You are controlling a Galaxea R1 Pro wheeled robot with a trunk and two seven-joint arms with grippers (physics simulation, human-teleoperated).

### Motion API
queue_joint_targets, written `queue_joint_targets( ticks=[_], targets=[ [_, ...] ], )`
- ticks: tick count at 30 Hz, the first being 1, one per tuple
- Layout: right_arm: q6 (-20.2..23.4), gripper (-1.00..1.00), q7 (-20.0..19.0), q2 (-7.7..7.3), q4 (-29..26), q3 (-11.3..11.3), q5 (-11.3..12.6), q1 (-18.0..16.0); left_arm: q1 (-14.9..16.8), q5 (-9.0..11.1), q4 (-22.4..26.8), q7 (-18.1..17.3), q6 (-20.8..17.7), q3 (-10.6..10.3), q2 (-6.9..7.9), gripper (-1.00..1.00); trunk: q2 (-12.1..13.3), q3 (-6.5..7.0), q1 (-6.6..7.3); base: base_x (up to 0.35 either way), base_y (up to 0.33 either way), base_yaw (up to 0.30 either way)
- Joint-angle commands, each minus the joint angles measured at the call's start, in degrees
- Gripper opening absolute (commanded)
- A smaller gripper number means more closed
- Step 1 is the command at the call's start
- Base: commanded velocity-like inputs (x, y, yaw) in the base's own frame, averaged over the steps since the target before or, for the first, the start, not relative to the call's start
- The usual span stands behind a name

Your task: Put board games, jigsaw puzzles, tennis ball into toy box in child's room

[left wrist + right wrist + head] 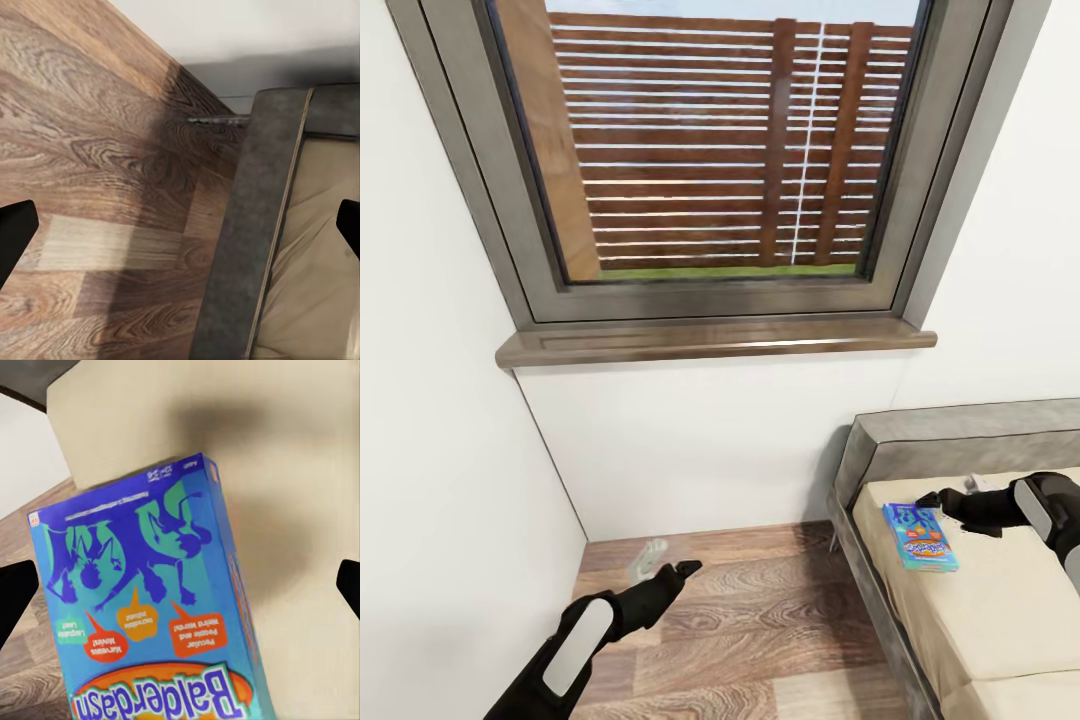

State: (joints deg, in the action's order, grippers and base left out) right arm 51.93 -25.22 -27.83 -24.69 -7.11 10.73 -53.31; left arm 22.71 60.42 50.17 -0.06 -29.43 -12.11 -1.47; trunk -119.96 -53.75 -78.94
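Blue board game (pixel 920 536) lies flat on beige bed (pixel 1000 600) nr grey headboard (pixel 960 430), right pincer (pixel 935 497) spread just above it, not touching; left pincer (pixel 685 570) spread over wood floor (pixel 760 620) beside bed, holding nothing.

The left end effector (pixel 180 229) hangs with its two dark fingertips (pixel 13 236) spread wide apart and nothing between them. Below it lies the wood-plank floor (pixel 90 157), partly in shadow. The bed (pixel 244 247) shows its grey frame edge running beside the floor, with the beige mattress (pixel 319 262) inside that edge. A white wall (pixel 247 30) meets the floor beyond the bed's corner.
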Motion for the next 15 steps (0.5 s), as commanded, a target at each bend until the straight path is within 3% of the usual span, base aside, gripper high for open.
queue_joint_targets(
  ticks=[1, 6, 10, 15],
  targets=[
    [-0.2, 1.00, -0.2, -0.51, -0.5, -0.3, 0.0, 0.0, 0.0, 0.2, 0.0, -0.3, -0.2, -0.5, -0.01, 1.00, 0.0, -0.05, 0.01, 0.000, 0.000, 0.000],
    [-4.3, 1.00, -2.3, -2.02, -2.0, -0.3, 0.1, 1.4, 0.0, 0.1, 0.0, -2.6, -0.1, -3.3, 0.02, 1.00, 0.0, -0.05, 0.01, 0.000, 0.000, 0.000],
    [-6.7, 1.00, -3.6, -2.45, -2.8, -0.8, 0.1, 2.5, 0.0, 0.1, -0.1, -4.2, -0.1, -4.4, 0.04, 1.00, 0.0, -0.05, 0.01, 0.000, 0.000, 0.000],
    [-9.2, 1.00, -4.8, -2.81, -4.6, -3.2, 0.1, 3.8, 0.1, 0.2, -0.2, -6.6, -0.1, -5.3, 0.05, 1.00, 0.0, -0.05, 0.01, 0.000, 0.000, 0.000]
  ],
)
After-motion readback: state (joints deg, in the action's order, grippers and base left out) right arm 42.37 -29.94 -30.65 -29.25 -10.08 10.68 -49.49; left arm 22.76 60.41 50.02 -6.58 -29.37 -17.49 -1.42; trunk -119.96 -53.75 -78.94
